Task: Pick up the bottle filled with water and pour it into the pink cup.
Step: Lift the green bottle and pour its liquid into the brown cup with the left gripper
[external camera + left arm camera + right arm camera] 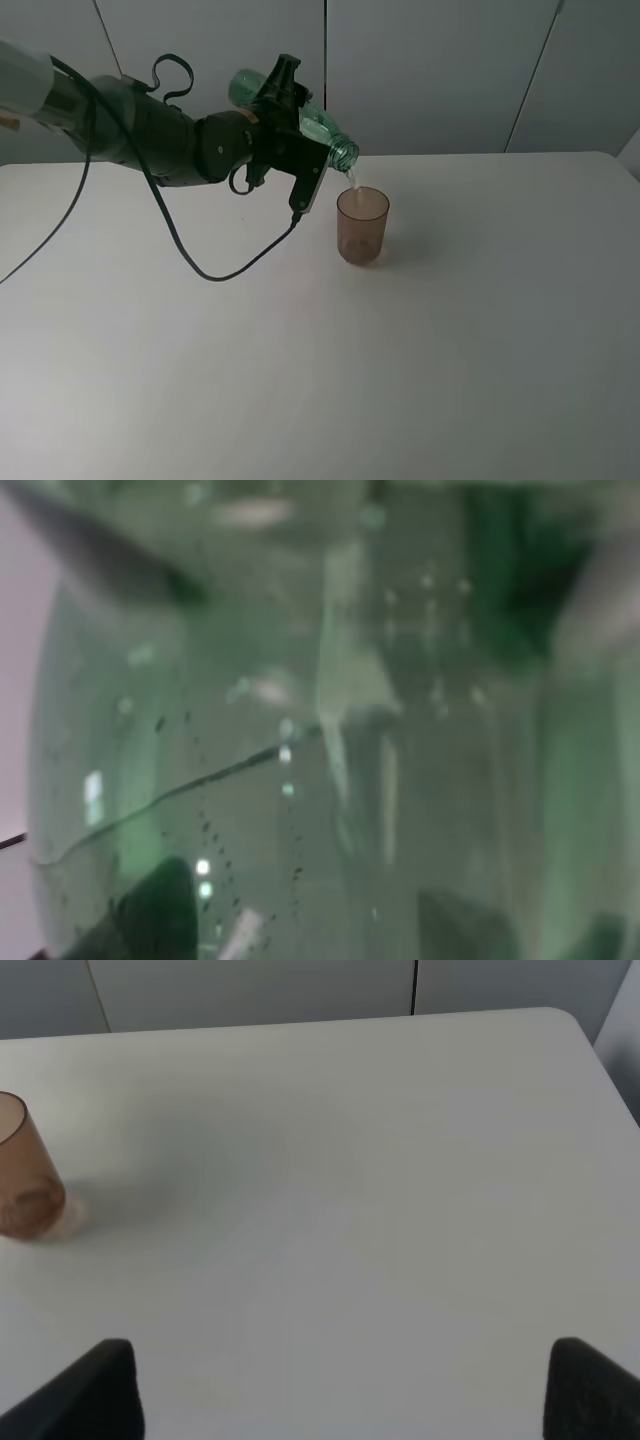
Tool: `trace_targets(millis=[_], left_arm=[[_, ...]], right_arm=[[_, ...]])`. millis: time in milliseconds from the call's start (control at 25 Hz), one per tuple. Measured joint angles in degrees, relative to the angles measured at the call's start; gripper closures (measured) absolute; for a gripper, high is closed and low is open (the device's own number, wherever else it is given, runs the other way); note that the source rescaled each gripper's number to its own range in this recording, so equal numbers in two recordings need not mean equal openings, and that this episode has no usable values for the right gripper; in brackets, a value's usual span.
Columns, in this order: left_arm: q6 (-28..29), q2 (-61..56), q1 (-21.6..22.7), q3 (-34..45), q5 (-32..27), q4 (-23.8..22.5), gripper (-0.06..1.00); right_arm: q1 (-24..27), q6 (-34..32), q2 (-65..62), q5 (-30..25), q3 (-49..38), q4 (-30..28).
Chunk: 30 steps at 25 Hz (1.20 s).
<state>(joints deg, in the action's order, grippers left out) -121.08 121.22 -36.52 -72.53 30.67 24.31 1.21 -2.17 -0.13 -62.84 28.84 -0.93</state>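
The left gripper (pixel 292 120), clamped on the tall transparent green plastic bottle (pixel 325 130), holds its long axis sloping down-right, mouth just above the left rim of the upright small translucent brownish-pink plastic cup (pixel 362 228); the right gripper (pixel 340 1395) gapes wide, empty.

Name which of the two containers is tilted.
The green bottle, tilted in the left gripper; the pink cup stands upright on the table.

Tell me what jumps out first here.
The green bottle, tilted in the left gripper over the far middle of the table, pours a thin stream into the pink cup just below its mouth. The right gripper hangs open, apart from both.
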Motion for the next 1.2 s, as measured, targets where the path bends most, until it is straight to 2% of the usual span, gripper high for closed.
trace_targets(millis=[640, 1200], left_arm=[[0.0, 0.0, 0.0, 0.0, 1.6, -2.4, 0.92], [0.0, 0.0, 0.0, 0.0, 1.9, -6.5, 0.92]], right_arm=[[0.0, 0.0, 0.0, 0.0, 0.0, 0.0], [0.0, 0.0, 0.0, 0.0, 0.0, 0.0]])
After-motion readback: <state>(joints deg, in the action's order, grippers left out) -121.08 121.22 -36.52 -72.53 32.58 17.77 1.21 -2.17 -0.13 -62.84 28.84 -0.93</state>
